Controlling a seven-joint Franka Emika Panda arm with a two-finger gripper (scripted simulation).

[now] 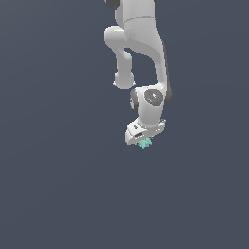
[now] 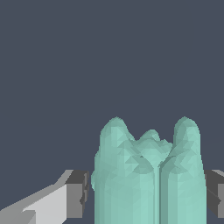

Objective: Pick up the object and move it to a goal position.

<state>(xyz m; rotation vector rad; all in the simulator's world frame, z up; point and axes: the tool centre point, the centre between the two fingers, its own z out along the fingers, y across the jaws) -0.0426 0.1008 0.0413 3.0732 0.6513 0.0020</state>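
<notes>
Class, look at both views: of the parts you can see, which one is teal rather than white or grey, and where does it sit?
The lumpy teal object alone: it sits between the dark fingertips of the white end effector, unlike the white-grey arm above.

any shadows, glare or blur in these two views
Exterior view: flat, even light, no cast shadows or glare on the grey ground; the teal object is tiny but sharp under the hand. Wrist view: no blur, object faceted, cropped at the frame's edge.

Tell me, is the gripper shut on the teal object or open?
Shut on it: in the wrist view both fingers flank the teal object closely.
</notes>
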